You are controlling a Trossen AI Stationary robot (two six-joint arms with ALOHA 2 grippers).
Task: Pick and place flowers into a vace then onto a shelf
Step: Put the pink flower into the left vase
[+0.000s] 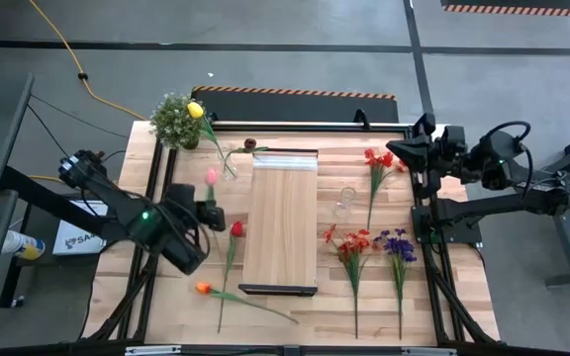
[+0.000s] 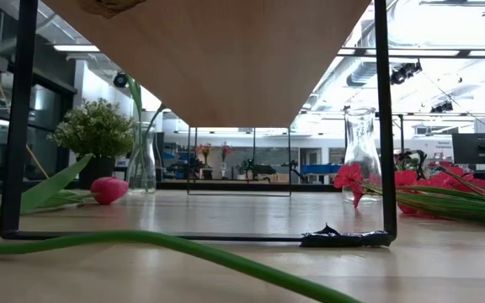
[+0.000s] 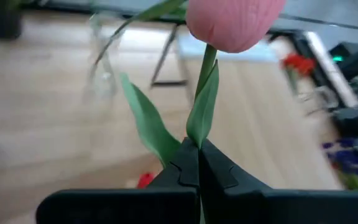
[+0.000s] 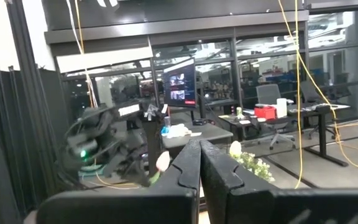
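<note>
a pink tulip (image 3: 234,22) is being gripped low on its green stem by the left gripper (image 3: 197,163), jaws pinched nearly together on the stem, leaves splaying just above the fingertips. in the high view the left gripper (image 1: 209,211) is being held over the table's left half, beside the shelf (image 1: 281,220), with the pink bloom (image 1: 211,176) pointing toward the vase by the potted plant.

the step in hand is judged to be carriage of this stem to a vase. for a clean insert, the stem is best being turned upright with its cut end lowest, centred over the narrow neck, then lowered straight before release; the limp leaves could catch on the rim, so a slow descent is being advised.

containers: a glass vase (image 1: 228,164) near the potted plant (image 1: 175,121) is already holding a yellow tulip (image 1: 195,110), its stem leaning out of the neck. a second glass vase (image 1: 345,202), right of the shelf, is appearing empty in the low view (image 2: 361,155).

the right gripper (image 4: 199,163) is being parked at the table's far right corner, jaws shut on nothing.

other flowers (image 1: 374,245) are lying flat on the table; the shelf is bearing nothing.
</note>
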